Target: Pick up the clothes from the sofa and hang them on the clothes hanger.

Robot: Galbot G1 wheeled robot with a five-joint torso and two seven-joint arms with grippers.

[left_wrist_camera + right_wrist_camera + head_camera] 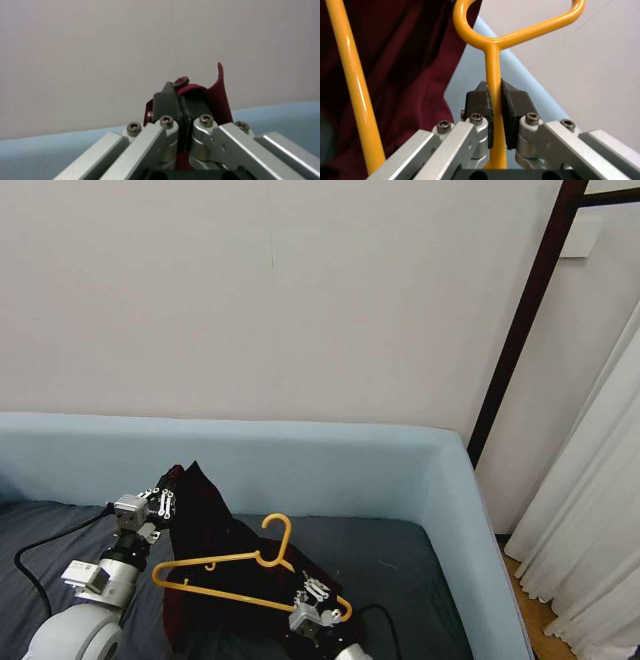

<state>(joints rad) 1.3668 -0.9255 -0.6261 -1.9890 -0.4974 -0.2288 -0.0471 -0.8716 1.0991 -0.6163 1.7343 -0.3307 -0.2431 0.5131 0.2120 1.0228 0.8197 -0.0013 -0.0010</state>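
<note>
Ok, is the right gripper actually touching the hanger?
Touching: in the right wrist view the right gripper clamps the hanger, no gap on either side.

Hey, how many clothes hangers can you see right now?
1. A yellow hanger, clamped by the right gripper over the sofa, next to the dark red garment the left gripper pinches. The garment could hide another.
</note>
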